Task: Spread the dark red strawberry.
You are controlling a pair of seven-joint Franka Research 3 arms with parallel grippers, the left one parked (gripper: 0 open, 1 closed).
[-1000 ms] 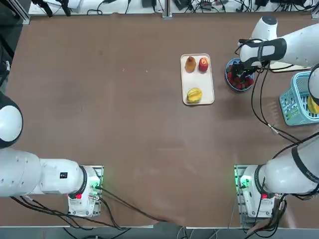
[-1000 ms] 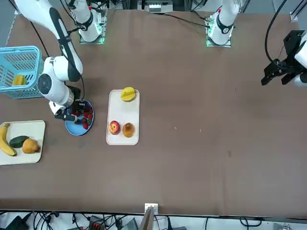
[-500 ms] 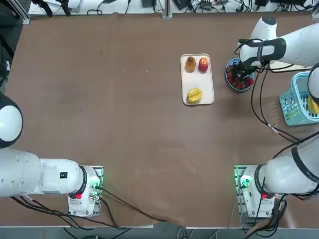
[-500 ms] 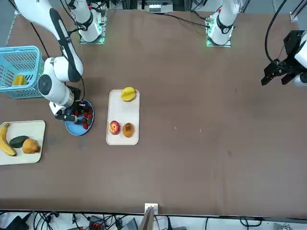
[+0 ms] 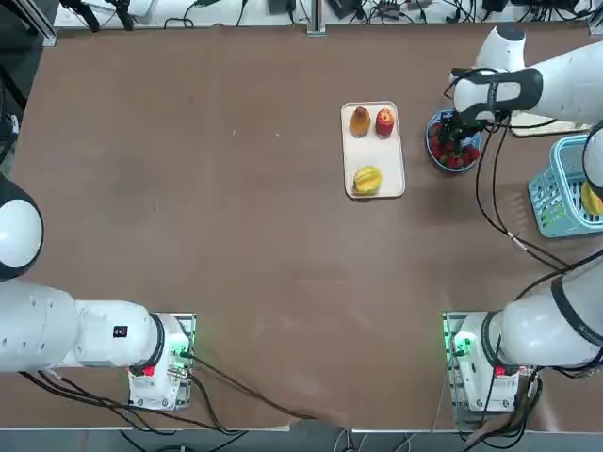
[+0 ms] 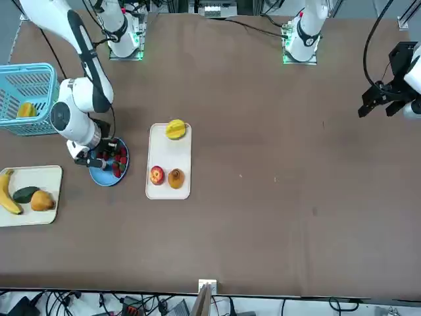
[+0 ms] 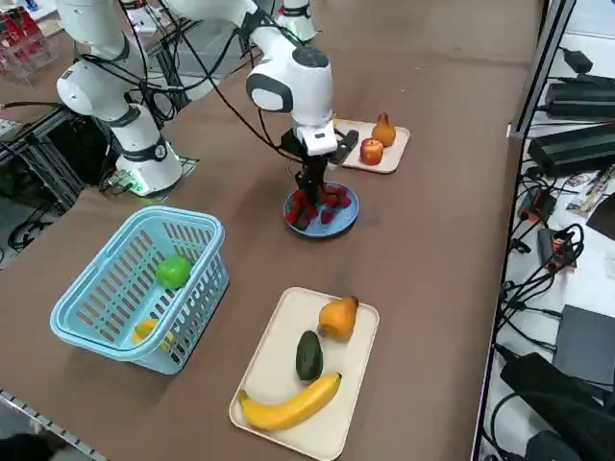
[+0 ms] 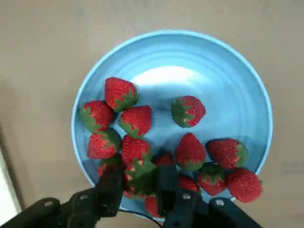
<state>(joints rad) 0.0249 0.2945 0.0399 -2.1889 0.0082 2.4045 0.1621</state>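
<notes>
A blue plate [image 8: 237, 61] holds several red strawberries, bunched toward one side with a few apart. My right gripper [image 8: 139, 190] hangs just over the bunched side of the plate [image 5: 441, 124], at the table's far right. Its dark fingers [image 8: 111, 187] press on either side of one shadowed strawberry [image 8: 138, 173] with a green cap. In the right side view the gripper [image 7: 306, 192] points straight down into the plate [image 7: 344, 219]. From the front, the gripper [image 6: 92, 160] covers the plate's [image 6: 108, 176] outer edge.
A white tray [image 5: 374, 151] with a pear, an apple and a yellow fruit lies left of the plate. A blue basket [image 5: 565, 188] with fruit stands to the right. A second tray [image 7: 279, 384] carries a banana, an avocado and a pear.
The right gripper has shifted slightly away from the robot's base over the plate; the strawberries on the plate look unmoved.
</notes>
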